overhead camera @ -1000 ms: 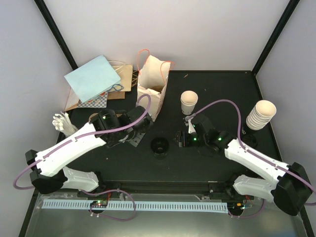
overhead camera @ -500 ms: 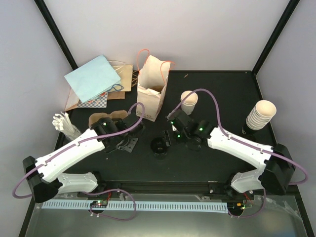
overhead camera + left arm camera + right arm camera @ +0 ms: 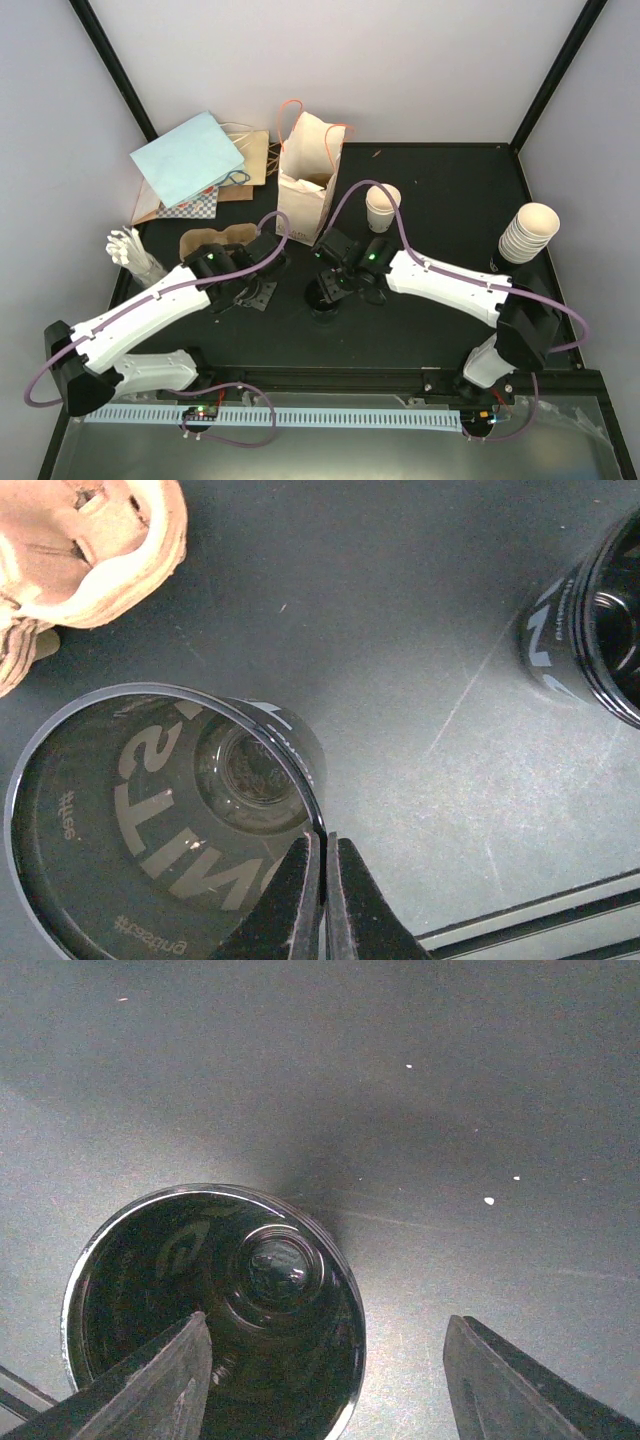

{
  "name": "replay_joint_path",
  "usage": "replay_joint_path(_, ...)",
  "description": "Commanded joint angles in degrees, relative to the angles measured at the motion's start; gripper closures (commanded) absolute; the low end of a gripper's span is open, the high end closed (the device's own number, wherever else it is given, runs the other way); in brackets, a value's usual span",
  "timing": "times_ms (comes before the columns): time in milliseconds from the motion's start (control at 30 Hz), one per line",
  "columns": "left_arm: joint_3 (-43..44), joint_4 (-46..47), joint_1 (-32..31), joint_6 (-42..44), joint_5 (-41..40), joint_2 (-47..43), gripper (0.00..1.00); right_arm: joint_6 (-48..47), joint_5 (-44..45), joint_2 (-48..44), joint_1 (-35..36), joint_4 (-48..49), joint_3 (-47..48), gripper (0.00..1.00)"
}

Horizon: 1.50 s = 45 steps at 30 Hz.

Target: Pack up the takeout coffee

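Left wrist view: my left gripper (image 3: 324,855) is clenched on the thin rim of a dark printed cup (image 3: 160,800), one finger inside the wall and one outside. The brown pulp tray (image 3: 90,540) lies just beyond it, and a second dark cup (image 3: 600,620) stands apart at the right edge. My right gripper (image 3: 328,1320) is spread wide over that second dark cup (image 3: 215,1300), looking down into its open mouth. It grasps nothing, and I cannot tell whether a finger touches the rim.

From the top camera, the takeout coffee sits farther back: one cream paper cup (image 3: 382,205) stands unlidded beside the paper bag (image 3: 308,185), while a stack of paper cups (image 3: 528,232) stands well off to the right.
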Motion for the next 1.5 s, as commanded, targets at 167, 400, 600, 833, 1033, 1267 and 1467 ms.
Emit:
replay_joint_path(167, -1.46, 1.01, 5.73, -0.45, -0.25, -4.98, 0.98, -0.69, 3.09, 3.62, 1.75, -3.03, 3.45, 0.35)
replay_joint_path(400, -1.66, 1.48, 7.71, 0.34, 0.94, -5.58, 0.98, -0.75, 5.53, 6.71, 2.67, -5.56, 5.57, 0.41)
replay_joint_path(600, -1.75, 1.32, 8.17, 0.68, 1.43, -5.61, 0.98, -0.28, 7.22, 8.92, 3.06, -7.20, 6.57, 0.58)
replay_joint_path(833, -1.75, 1.39, 8.44, 1.00, 1.69, -5.72, 0.98, 0.05, 7.26, 9.98, 2.99, -6.83, 6.48, 0.66)
replay_joint_path(1033, -1.67, 1.31, 8.45, 1.12, 1.95, -5.58, 0.98, 0.35, 7.65, 10.31, 3.09, -7.24, 7.26, 0.80)
replay_joint_path(1267, -1.29, 1.41, 8.40, 1.43, 2.27, -5.41, 0.98, 0.79, 10.90, 7.92, 2.97, -8.69, 7.50, 0.90)
replay_joint_path(1467, -0.77, 1.05, 8.45, 2.25, 3.03, -3.62, 0.98, 1.10, 12.69, 4.95, 2.30, -9.61, 6.82, 0.96)
